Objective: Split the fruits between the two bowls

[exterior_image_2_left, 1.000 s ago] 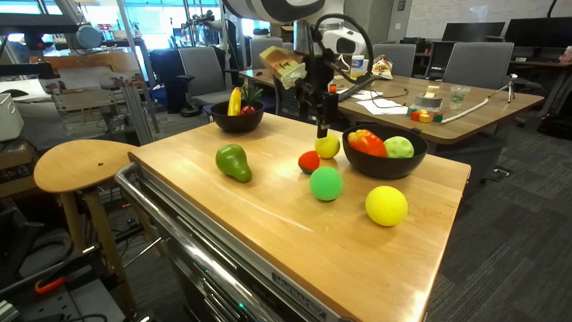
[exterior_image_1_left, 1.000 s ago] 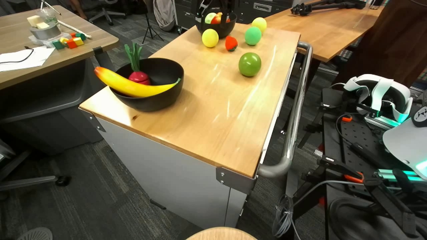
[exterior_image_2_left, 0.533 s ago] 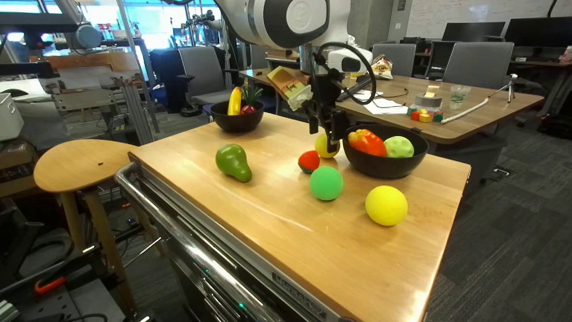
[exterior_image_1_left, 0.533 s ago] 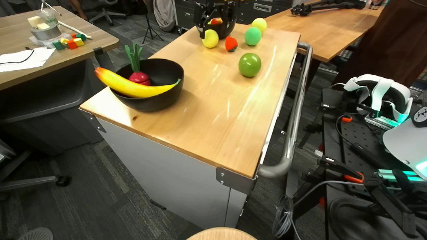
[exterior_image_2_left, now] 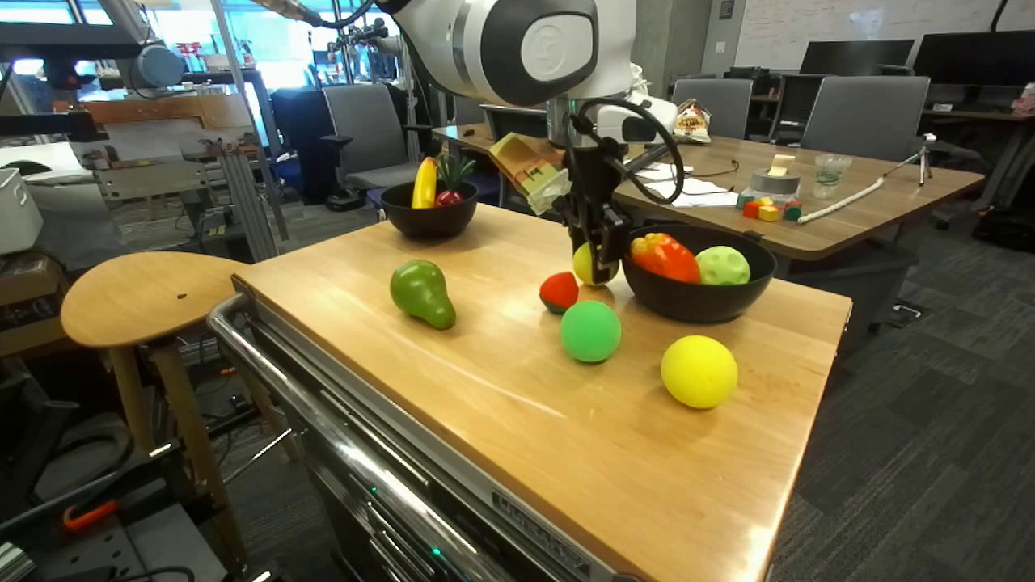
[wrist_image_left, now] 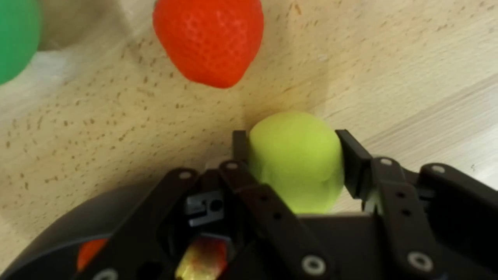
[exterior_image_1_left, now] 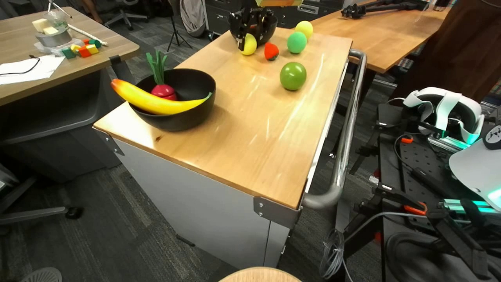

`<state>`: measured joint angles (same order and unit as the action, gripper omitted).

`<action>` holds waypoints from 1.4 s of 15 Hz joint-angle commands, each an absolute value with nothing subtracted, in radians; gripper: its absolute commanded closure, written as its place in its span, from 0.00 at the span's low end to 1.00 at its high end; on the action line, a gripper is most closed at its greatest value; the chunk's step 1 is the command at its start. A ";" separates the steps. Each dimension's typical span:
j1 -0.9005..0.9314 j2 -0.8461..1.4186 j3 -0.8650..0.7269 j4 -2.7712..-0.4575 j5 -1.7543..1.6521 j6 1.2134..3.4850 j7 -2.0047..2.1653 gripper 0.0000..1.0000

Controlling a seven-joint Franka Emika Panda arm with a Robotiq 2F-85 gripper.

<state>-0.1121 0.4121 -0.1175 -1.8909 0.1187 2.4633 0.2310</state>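
My gripper (wrist_image_left: 296, 155) is shut on a yellow-green ball (wrist_image_left: 297, 171) just beside a black bowl (exterior_image_2_left: 691, 305). That ball also shows in an exterior view (exterior_image_2_left: 582, 265), partly hidden by a finger. This bowl holds a red-orange fruit (exterior_image_2_left: 665, 257) and a light green dimpled ball (exterior_image_2_left: 722, 265). Another black bowl (exterior_image_1_left: 176, 122) holds a banana (exterior_image_1_left: 156, 102) and a red radish-like piece with green leaves (exterior_image_1_left: 163, 91). On the tabletop lie a strawberry (exterior_image_2_left: 559, 291), a green ball (exterior_image_2_left: 590, 331), a bright yellow ball (exterior_image_2_left: 699, 372) and a green pear (exterior_image_2_left: 422, 293).
The wooden cart top (exterior_image_2_left: 501, 356) has a metal handle rail (exterior_image_2_left: 323, 404) along one side. A round stool (exterior_image_2_left: 154, 295) and a desk with toy blocks (exterior_image_1_left: 84, 49) stand off the cart. The strawberry lies close to the held ball.
My gripper has come down from above the yellow-green ball, its fingers now on both sides, and has shut on it. The ball has shifted slightly toward the nearby bowl.
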 commanded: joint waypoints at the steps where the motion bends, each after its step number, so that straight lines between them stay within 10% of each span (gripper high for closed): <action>1: -0.118 0.307 -0.107 -1.942 0.129 2.476 0.175 0.72; 19: -0.219 0.414 -0.141 -1.763 0.325 2.549 0.190 0.75; 20: -0.220 0.422 -0.138 -1.756 0.324 2.554 0.192 0.27; 21: -0.220 0.427 -0.136 -1.750 0.321 2.558 0.196 0.24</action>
<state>-0.2120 0.4038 -0.1492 -1.7961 0.3026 2.5397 0.1830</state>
